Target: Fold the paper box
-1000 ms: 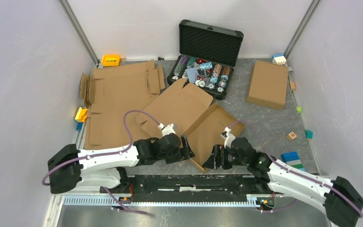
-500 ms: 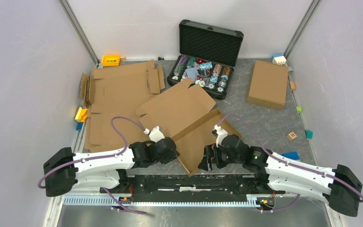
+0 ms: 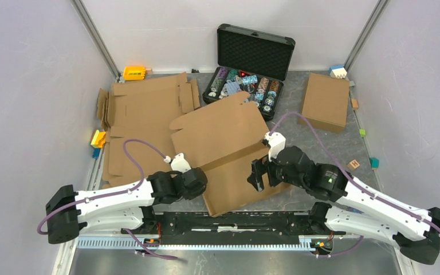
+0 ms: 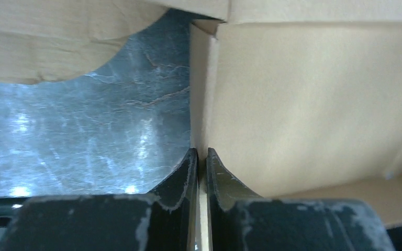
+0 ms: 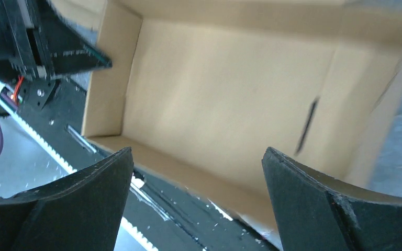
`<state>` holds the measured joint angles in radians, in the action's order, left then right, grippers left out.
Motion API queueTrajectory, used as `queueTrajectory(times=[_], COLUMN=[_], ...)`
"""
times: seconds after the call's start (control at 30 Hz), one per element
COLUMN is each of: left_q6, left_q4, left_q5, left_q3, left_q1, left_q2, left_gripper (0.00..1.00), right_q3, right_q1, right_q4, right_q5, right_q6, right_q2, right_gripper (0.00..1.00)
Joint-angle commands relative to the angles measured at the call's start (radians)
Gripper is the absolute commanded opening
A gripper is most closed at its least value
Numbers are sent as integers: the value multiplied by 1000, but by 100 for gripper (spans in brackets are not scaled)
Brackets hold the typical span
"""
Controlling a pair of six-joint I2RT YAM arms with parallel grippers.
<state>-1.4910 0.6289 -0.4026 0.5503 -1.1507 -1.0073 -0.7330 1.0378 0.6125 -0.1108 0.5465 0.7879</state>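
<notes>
The paper box (image 3: 223, 149) is brown cardboard, half formed, lying at the table's middle with its tray toward the near edge and its lid panel reaching the far side. My left gripper (image 3: 199, 182) is at the tray's left wall. In the left wrist view, that gripper (image 4: 201, 157) is shut on the thin upright edge of the box wall (image 4: 303, 104). My right gripper (image 3: 256, 176) hovers over the tray's right part. The right wrist view shows this gripper (image 5: 197, 151) wide open above the tray floor (image 5: 225, 99), touching nothing.
A black case of colourful chips (image 3: 252, 63) stands open at the back. Flat cardboard sheets (image 3: 143, 114) cover the left side. A closed brown box (image 3: 325, 102) lies at the back right. Small toy blocks (image 3: 353, 165) dot the right edge, and the black rail (image 3: 235, 220) runs along the near edge.
My left gripper has shut on the box's left wall. The box has swung round and slid toward the near edge. My right gripper rose and moved over the tray, staying open.
</notes>
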Motion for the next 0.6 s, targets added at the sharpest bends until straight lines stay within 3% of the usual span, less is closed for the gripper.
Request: queueTrajectory(times=[0.0, 0.23, 0.37, 0.57], left_q6=[32, 168, 268, 465], left_q4=[110, 151, 210, 149], left_q5=[-100, -240, -357, -369], left_q3=[17, 79, 158, 237], left_q1=[-2, 0, 1, 55], left_q2=[64, 103, 24, -111], left_gripper=[2, 2, 2, 2], right_q3=[-173, -273, -186, -55], right_q1=[-15, -181, -344, -466], right_q4=[100, 61, 4, -72], right_q5=[-162, -119, -24, 62], right_q6=[-134, -226, -275, -327], right_q2=[50, 131, 142, 145], right_gripper=[98, 98, 98, 98])
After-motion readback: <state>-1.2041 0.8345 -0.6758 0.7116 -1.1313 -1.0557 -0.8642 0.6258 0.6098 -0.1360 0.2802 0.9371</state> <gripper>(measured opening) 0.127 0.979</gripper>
